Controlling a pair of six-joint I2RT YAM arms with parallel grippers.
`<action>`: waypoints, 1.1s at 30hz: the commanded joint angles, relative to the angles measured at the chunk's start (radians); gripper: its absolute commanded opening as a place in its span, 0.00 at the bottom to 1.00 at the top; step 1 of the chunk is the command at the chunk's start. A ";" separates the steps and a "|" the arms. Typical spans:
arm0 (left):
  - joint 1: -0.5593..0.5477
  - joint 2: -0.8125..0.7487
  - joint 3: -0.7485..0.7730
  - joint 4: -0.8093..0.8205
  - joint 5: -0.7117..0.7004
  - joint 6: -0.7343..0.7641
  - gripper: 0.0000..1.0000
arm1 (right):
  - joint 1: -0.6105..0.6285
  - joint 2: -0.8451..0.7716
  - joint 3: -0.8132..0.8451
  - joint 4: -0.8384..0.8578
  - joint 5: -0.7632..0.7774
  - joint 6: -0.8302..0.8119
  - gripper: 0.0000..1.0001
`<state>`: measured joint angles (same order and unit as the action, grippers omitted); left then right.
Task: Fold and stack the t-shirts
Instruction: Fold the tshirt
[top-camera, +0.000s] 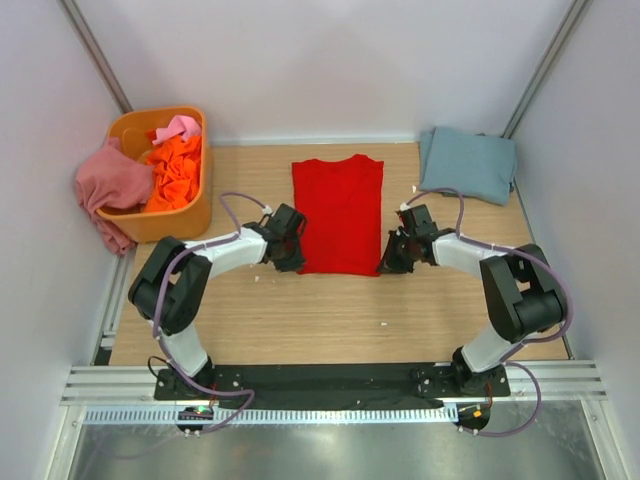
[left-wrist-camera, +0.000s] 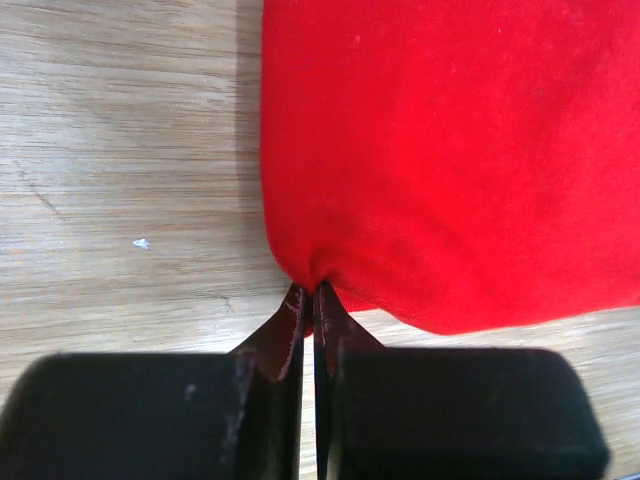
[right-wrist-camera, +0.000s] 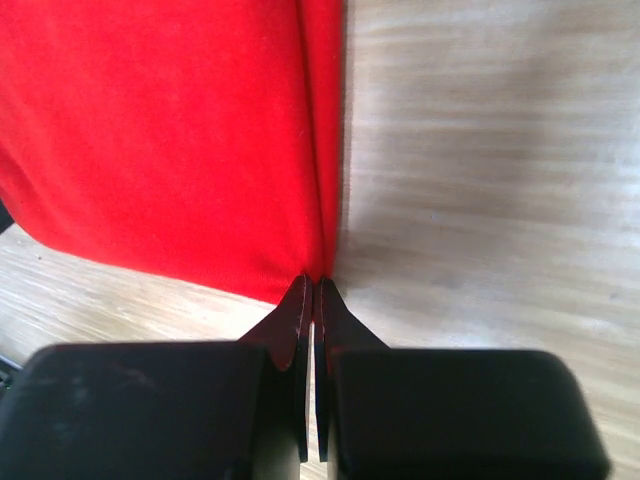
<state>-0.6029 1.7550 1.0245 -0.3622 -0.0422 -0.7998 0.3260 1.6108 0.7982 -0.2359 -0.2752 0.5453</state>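
Left claw (left-wrist-camera: 308, 291) and right claw (right-wrist-camera: 310, 284) each pinch the red t-shirt (top-camera: 338, 210) — near corners.

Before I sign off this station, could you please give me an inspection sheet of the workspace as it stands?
Surface: wooden table, a few small pale specks near the front.
Job's things: red t-shirt flat mid-table, sides folded in; grey-blue t-shirt folded at the far right corner; orange t-shirt and pink t-shirt in the tub; dusty rose t-shirt draped over its left rim.
Clutter: orange tub at the far left.
Grippers: left gripper shut on the red t-shirt's near left corner; right gripper shut on its near right corner.
Cables: purple cables loop along both arms.
Surroundings: white walls; metal rail at the near edge.
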 joint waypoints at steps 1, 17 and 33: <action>-0.020 0.006 -0.024 -0.041 -0.016 0.004 0.00 | 0.028 -0.090 -0.017 -0.031 0.022 0.008 0.01; -0.228 -0.482 0.043 -0.553 -0.188 -0.131 0.00 | 0.274 -0.695 -0.077 -0.399 0.200 0.192 0.01; -0.110 -0.253 0.477 -0.670 -0.269 0.106 0.00 | 0.265 -0.439 0.321 -0.513 0.485 0.052 0.01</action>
<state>-0.7486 1.4654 1.4254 -1.0096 -0.2790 -0.7757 0.5987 1.1126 1.0336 -0.7509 0.1257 0.6563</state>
